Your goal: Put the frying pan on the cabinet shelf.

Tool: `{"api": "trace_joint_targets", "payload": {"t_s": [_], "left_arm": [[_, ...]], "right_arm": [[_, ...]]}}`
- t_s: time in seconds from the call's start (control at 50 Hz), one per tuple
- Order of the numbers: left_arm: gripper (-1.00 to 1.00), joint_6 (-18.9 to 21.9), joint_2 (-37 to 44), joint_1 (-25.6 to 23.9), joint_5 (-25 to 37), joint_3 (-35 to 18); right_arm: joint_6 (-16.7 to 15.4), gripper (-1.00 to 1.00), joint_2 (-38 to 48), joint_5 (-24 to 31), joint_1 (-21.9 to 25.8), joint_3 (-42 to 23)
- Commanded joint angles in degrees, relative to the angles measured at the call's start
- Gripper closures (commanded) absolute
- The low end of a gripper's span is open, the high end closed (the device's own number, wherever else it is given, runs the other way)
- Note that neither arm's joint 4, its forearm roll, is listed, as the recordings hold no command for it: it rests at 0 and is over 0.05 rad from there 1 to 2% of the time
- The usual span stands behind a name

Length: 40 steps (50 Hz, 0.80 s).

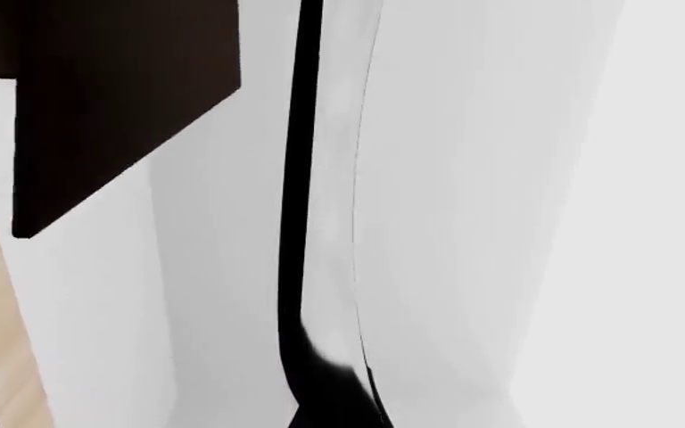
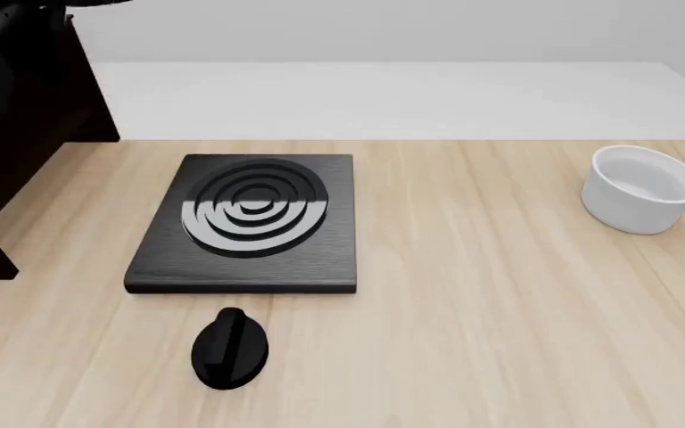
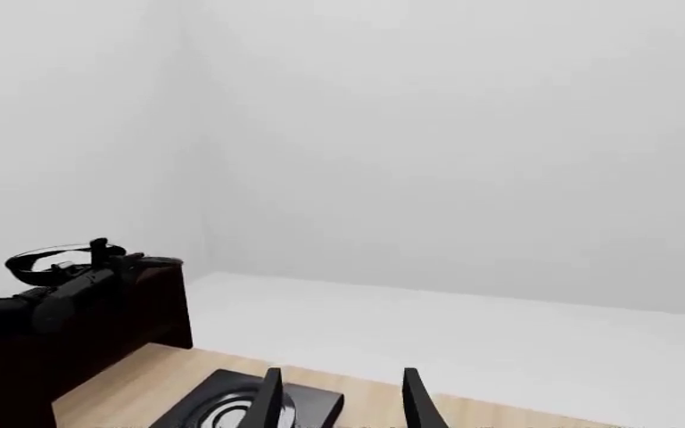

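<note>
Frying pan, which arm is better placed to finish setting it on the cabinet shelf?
Left. In the right wrist view the left gripper is at the frying pan, level with the top of the cabinet. The right gripper is open, empty and well away, out of the front view.

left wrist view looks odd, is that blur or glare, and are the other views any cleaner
Left wrist view: no blur, just an extreme close-up, a black edge beside pale reflective surface, hard to identify. Front view: sharp, with white glare across the ringed black square stove plate. Right wrist view: sharp, the tall dark brown wooden cabinet stands against blank white.
</note>
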Motion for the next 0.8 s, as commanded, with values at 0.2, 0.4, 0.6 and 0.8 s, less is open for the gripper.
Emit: {"api": "trace_joint_targets", "payload": {"t_s": [0.2,0.4,0.6,0.8], "left_arm": [[1.0,-0.79,1.53,2.19,-5.27,3.92],[1.0,-1.02,3.19,3.13,-8.02,6.44],[1.0,-0.39,2.66,3.31,-8.31,7.89],[1.0,-0.23,4.5,3.79,-9.77,8.38]], "right_arm": [[0.99,-1.0,-0.74,0.69,-0.24,0.58],[0.63,-1.0,-1.05,1.26,-0.44,0.47],[0.87,-1.0,-1.45,1.56,-0.68,0.67],[0.59,-1.0,-1.7,1.56,-0.65,1.07]]}}
